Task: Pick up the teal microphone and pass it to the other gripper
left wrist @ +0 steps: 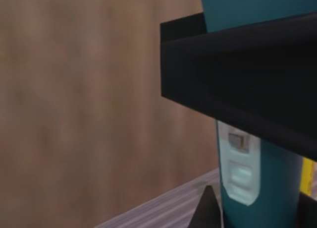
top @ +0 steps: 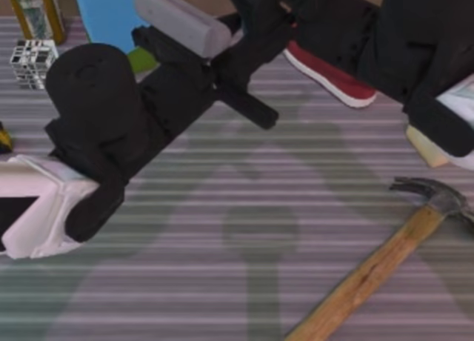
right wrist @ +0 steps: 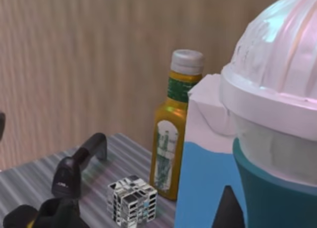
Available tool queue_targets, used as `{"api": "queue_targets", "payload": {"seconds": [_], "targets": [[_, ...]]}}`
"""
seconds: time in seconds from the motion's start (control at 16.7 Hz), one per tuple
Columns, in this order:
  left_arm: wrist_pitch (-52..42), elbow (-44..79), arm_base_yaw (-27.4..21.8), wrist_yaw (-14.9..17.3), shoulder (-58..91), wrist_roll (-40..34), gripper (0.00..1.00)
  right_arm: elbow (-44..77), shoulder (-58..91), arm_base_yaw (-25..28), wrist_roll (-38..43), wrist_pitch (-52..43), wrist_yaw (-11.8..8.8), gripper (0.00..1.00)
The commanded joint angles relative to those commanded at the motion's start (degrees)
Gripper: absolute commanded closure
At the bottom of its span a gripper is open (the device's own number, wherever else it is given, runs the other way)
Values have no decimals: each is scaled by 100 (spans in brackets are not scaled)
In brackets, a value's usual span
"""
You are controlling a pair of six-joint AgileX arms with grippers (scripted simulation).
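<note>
The teal microphone point(left wrist: 262, 188) is up off the surface, at the top centre of the overhead frame where my two arms meet. It is hidden there under the black links. My left gripper point(left wrist: 257, 213) has it: the left wrist view is filled at the right with the teal handle and its pale switch strip, so I judge these jaws closed on the handle. A black bar crosses the handle above the switch, and I cannot say for sure whose it is. My right gripper point(right wrist: 277, 208) is close beside the ribbed white head point(right wrist: 277, 89), which fills the right of its wrist frame. A blue-and-white carton point(right wrist: 208, 178) and a yellow bottle point(right wrist: 173, 139) stand behind. I cannot tell whether these right jaws are open or closed. I judge the microphone a light, stiff plastic toy. The handle looks smooth and tapered, so it could slide along the jaws if it is only lightly pinched. The round head is too wide and domed to clamp well. The best hold is across the straight teal handle, below the white collar and clear of the switch strip. Each gripper needs its own stretch of the handle. A drop here would land on the surface between the red shoe point(top: 329, 78) and the hammer point(top: 385, 259).
</note>
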Motion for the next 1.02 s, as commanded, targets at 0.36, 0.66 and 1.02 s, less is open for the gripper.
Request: {"api": "queue_targets", "payload": {"seconds": [0.36, 0.66, 1.02], "targets": [[0, 0, 0, 0, 0, 0, 92, 0, 0, 0, 0, 0, 0, 100], [0, 0, 0, 0, 0, 0, 55, 0, 0, 0, 0, 0, 0, 100], [0, 0, 0, 0, 0, 0, 10, 0, 0, 0, 0, 0, 0, 100]]}}
